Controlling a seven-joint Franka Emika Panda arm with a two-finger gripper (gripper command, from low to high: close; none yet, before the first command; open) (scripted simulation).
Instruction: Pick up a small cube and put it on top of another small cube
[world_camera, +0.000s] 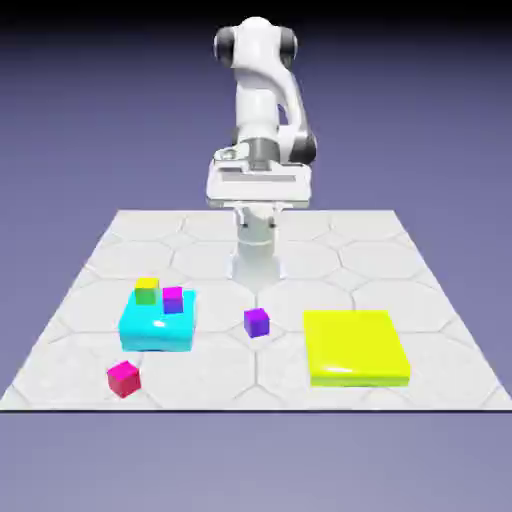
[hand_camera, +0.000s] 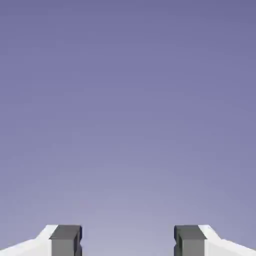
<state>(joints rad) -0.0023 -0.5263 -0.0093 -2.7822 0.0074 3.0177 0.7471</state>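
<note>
The crimson cube (world_camera: 123, 378) lies alone at the near edge of the table (world_camera: 230, 385), at 7 o'clock from the violet cube (world_camera: 257, 322). Farther, the arm (world_camera: 262, 120) is raised at 12 o'clock, its fingers (hand_camera: 66, 240) spread apart with nothing between.

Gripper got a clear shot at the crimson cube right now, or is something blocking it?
Probably yes. The crimson cube sits alone on the table, apart from the cyan block and the violet cube. The gripper is empty, jaws apart, though far off above the table's far side.
</note>
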